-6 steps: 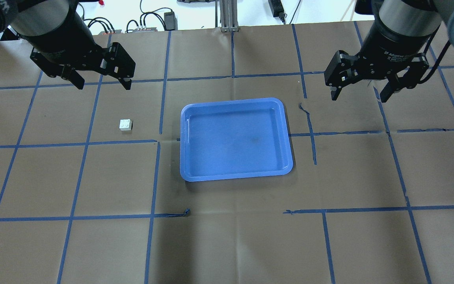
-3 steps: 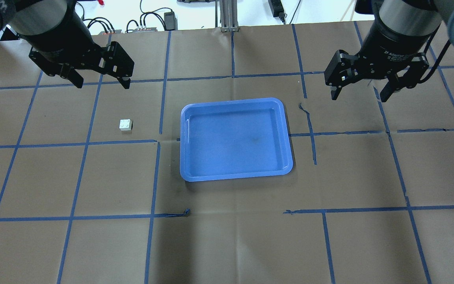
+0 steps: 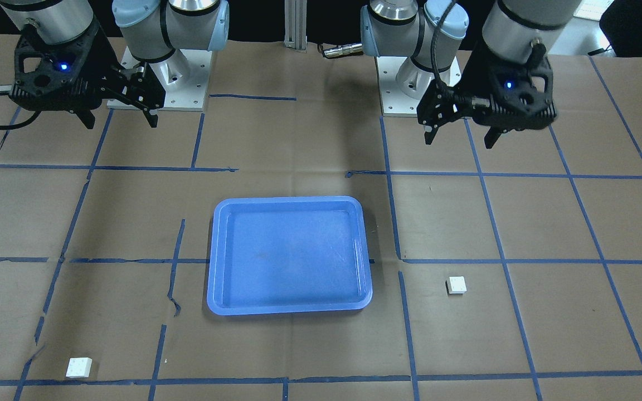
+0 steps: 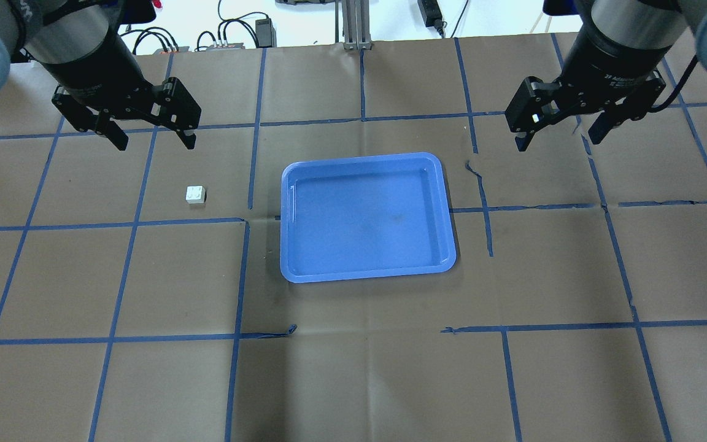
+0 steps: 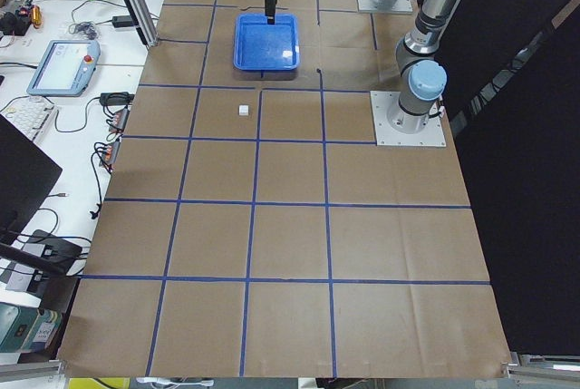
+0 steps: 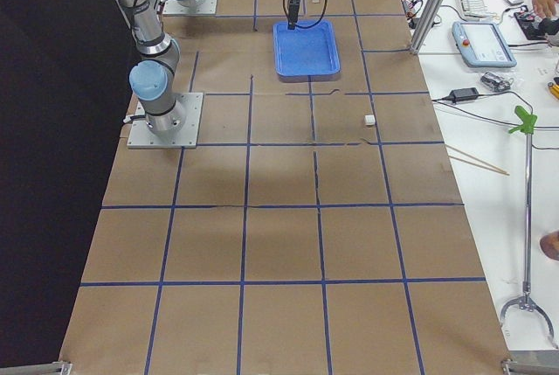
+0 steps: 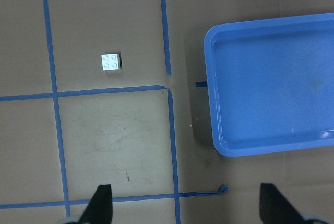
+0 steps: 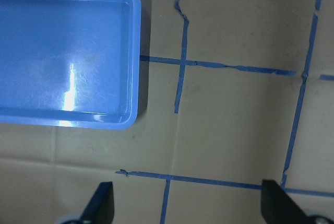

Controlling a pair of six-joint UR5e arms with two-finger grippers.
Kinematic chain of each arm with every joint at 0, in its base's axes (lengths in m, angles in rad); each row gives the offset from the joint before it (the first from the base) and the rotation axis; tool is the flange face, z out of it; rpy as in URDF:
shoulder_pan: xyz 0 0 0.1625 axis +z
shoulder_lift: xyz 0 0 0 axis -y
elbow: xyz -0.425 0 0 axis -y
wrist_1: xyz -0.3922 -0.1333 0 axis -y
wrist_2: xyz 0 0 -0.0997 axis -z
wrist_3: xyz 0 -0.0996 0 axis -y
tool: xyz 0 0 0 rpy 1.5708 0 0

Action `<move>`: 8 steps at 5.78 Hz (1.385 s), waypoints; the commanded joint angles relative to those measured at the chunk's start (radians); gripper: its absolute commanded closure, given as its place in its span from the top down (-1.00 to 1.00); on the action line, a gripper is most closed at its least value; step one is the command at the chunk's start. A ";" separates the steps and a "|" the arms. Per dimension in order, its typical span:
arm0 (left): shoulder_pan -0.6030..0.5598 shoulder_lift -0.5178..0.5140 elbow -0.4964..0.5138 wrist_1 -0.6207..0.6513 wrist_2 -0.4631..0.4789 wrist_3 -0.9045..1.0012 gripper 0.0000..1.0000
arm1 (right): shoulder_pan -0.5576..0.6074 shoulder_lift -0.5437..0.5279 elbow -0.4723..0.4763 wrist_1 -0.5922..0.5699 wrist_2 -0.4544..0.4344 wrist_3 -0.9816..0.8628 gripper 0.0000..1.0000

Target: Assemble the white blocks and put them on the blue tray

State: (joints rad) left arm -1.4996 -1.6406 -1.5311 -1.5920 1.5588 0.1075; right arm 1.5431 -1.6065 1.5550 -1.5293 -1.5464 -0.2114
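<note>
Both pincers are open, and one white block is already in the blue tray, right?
Not quite. The left pincer and right pincer are open, but the blue tray is empty. The front-facing view shows both white blocks lying outside it, one on each side.

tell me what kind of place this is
Most likely a robotics lab: a left arm and a right arm bolted to a table covered in brown paper with a blue tape grid, and a side bench with a control pendant and keyboard.

glossy blue plastic tray [image 4: 284, 227], 2 matt white plastic blocks [image 3: 456, 285] [image 3: 79, 367], matt brown paper tbl cover [image 4: 353, 380]
</note>
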 commanded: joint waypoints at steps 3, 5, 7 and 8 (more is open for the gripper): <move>0.134 -0.341 -0.117 0.500 -0.006 0.194 0.98 | -0.004 0.000 0.008 -0.066 -0.075 -0.675 1.00; 0.137 -0.432 -0.156 0.679 0.000 0.218 0.98 | -0.008 0.031 0.008 -0.066 -0.119 -0.869 0.99; 0.131 -0.456 -0.158 0.669 -0.015 0.201 0.98 | -0.103 0.121 -0.022 -0.087 -0.080 -1.147 0.99; 0.131 -0.465 -0.167 0.647 -0.010 0.201 0.98 | -0.160 0.195 -0.092 -0.080 -0.010 -1.297 0.99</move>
State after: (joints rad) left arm -1.3678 -2.0954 -1.6909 -0.9285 1.5476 0.3101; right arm 1.4418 -1.4740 1.5159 -1.6116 -1.6123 -1.3699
